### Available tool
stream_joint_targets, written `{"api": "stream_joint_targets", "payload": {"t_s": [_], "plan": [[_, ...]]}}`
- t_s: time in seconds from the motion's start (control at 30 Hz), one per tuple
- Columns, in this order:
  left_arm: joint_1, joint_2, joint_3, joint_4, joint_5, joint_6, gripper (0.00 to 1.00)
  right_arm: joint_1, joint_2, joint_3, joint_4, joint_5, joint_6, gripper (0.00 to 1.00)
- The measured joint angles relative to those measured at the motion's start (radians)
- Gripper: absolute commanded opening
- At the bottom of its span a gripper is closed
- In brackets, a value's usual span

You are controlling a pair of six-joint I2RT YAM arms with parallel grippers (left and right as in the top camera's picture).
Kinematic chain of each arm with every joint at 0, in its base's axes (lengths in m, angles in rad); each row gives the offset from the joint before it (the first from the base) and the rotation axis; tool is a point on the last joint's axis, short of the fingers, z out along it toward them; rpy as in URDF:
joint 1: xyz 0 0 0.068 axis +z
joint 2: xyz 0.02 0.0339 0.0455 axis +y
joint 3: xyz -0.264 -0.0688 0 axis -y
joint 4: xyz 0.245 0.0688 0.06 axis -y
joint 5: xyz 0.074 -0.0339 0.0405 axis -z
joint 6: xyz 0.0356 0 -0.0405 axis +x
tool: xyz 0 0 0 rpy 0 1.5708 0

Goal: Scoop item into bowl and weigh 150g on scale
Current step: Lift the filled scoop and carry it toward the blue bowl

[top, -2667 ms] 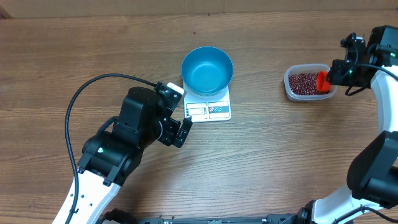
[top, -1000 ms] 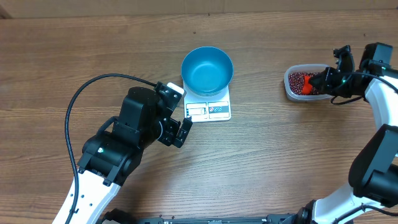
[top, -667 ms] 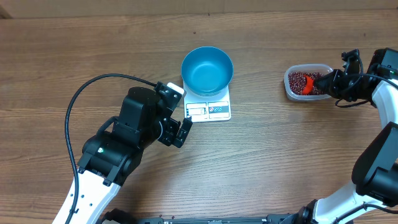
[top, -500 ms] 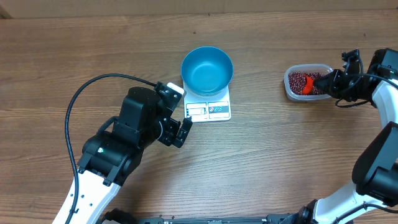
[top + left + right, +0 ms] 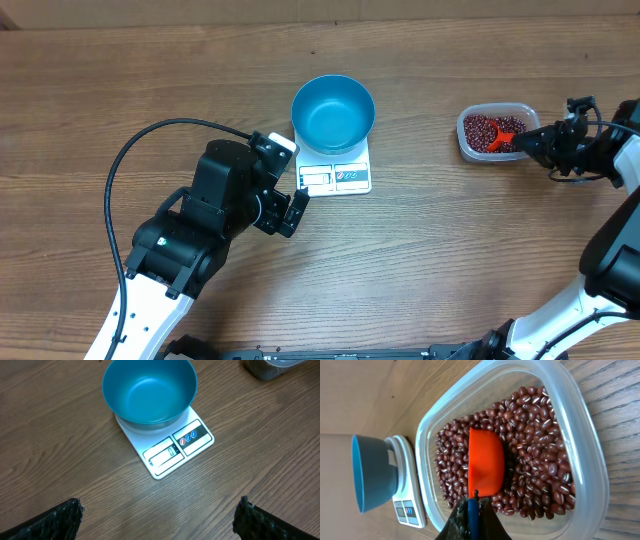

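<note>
The blue bowl (image 5: 333,112) (image 5: 149,391) sits empty on the white scale (image 5: 336,177) (image 5: 175,447) at mid-table. The item, a heap of small red-brown beans (image 5: 483,131) (image 5: 535,450), fills a clear tub (image 5: 470,150) (image 5: 590,450) at the right. My right gripper (image 5: 537,143) (image 5: 472,510) is shut on the blue handle of an orange scoop (image 5: 505,130) (image 5: 486,462), whose cup lies turned on its side, pushed into the beans. My left gripper (image 5: 285,190) (image 5: 160,520) hovers open just left of the scale, nothing between its fingers.
A black cable (image 5: 130,160) loops over the table left of the left arm. The tub's corner (image 5: 270,366) shows at the top right of the left wrist view. Bare wooden tabletop (image 5: 450,250) surrounds the scale.
The right gripper has lowered the scoop deeper into the beans. The left arm, bowl and scale have not moved.
</note>
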Motion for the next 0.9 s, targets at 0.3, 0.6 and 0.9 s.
{"api": "stream_joint_targets", "payload": {"t_s": [0.3,0.6,0.9], "plan": [[0.000,0.000,0.000,0.000,0.000,0.000,1.00,-0.029,0.002,-0.011,-0.011,-0.080,0.000,0.04],[0.000,0.000,0.000,0.000,0.000,0.000,0.99,-0.069,0.009,-0.011,-0.032,-0.157,0.000,0.04],[0.000,0.000,0.000,0.000,0.000,0.000,1.00,-0.087,0.012,-0.011,-0.033,-0.224,0.000,0.04]]}}
